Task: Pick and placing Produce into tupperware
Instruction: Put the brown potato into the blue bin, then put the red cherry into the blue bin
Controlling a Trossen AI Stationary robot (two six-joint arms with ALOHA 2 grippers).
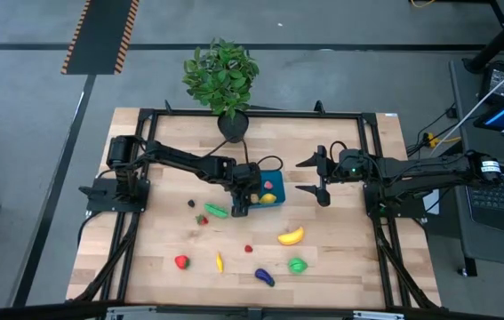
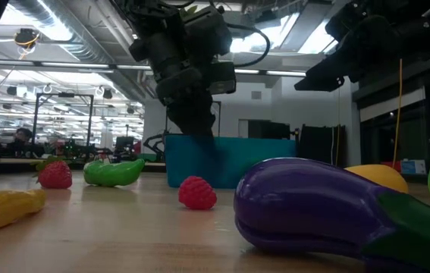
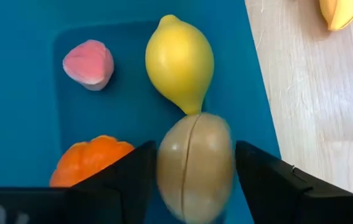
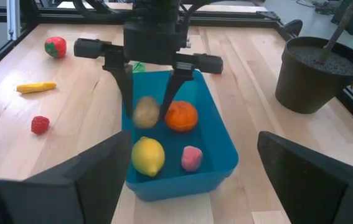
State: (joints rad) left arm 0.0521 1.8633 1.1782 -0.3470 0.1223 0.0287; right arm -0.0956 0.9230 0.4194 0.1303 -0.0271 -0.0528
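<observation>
While the left claw [image 4: 146, 93] is hanging over the teal tupperware [image 4: 216, 134], a tan, seamed potato-like piece [image 3: 195, 165] is sitting in the gap between its two fingers. The fingers are standing apart on either side of the piece with slivers of space showing, and the piece is blurred, so a grip cannot be confirmed. The piece is sitting just above the container's floor, beside the orange fruit [image 4: 181, 116] and touching the tip of the lemon [image 3: 179, 62]. A pink piece [image 3: 89, 64] is lying farther along the floor. The right claw [image 1: 320, 178] is waiting to the tupperware's right with fingers spread wide, holding nothing. On the wooden surface [image 1: 340, 267], a banana [image 1: 291, 236], an eggplant [image 1: 264, 276], a strawberry [image 1: 181, 261] and a green pepper [image 1: 215, 211] are lying loose, well apart from both claws.
</observation>
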